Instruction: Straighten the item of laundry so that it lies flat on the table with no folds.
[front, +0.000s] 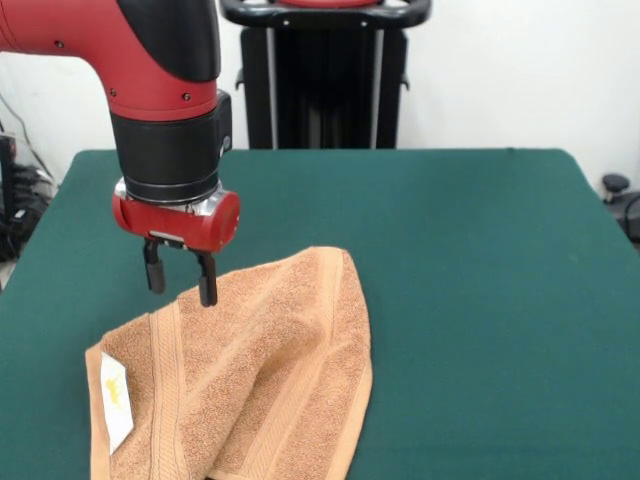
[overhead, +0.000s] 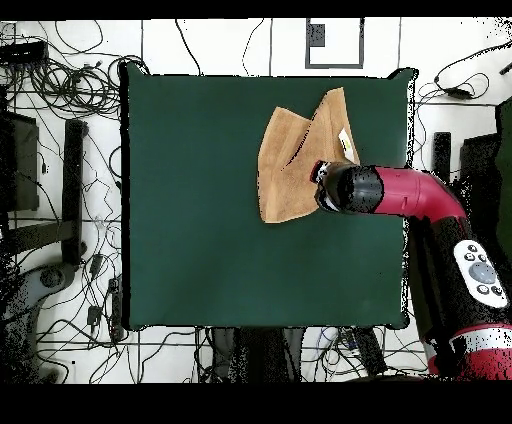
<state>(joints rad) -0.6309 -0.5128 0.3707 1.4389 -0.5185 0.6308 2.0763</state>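
Note:
The item of laundry (front: 255, 365), a light-brown towel, lies rumpled on the green table (front: 470, 250) at the near left. One side is folded over itself, with a raised ridge down the middle. Its white tag (front: 115, 398) shows at the left edge. My gripper (front: 181, 294) hangs just above the towel's far-left edge, open, with nothing between its black fingers (front: 207, 288). In the overhead view the towel (overhead: 285, 170) lies near the table's (overhead: 200, 200) upper right edge, and the arm's red and black wrist (overhead: 345, 188) covers the towel's right side and hides the fingers.
Green cloth stretches wide to the right of the towel in the front view. The towel's near edge runs out of that view at the bottom. Cables (overhead: 70, 80) and equipment lie on the floor around the table.

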